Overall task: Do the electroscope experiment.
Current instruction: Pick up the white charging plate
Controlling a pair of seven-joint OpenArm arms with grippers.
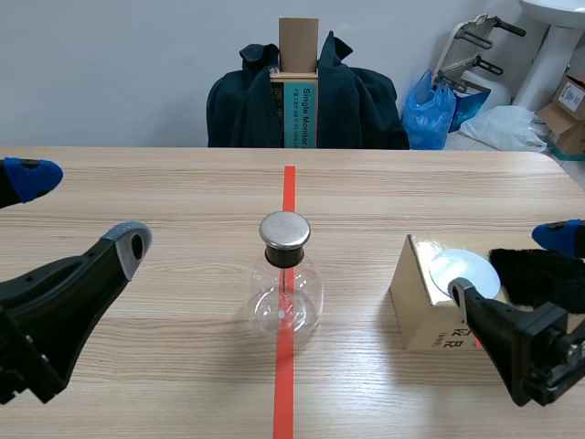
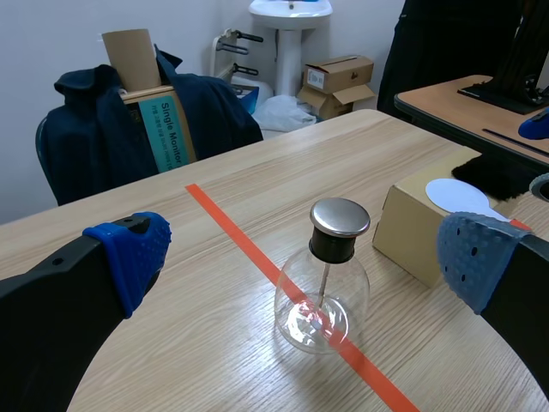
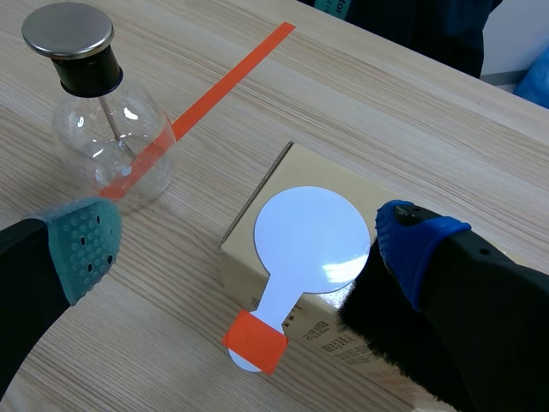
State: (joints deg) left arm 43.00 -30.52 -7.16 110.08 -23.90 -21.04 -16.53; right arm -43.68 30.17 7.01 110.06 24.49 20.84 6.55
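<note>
The black fur pad [image 1: 541, 274] at the right ran past the picture's edge and lay partly behind a finger [image 1: 494, 325] of the right gripper [image 1: 510, 265], which also covered the white paddle's [image 1: 466, 272] handle and the box's [image 1: 416, 306] print, while the flask's [image 1: 285, 297] inner rod could be seen through the clear wall but its leaves were too small to tell.

Our left gripper [image 1: 82, 210] hangs low over the near left corner of the table [image 1: 183, 183], its two padded fingers spread wide and gripping nothing. Our right gripper [image 1: 507, 263] sits low near the right edge, fingers likewise parted and gripping nothing.
</note>
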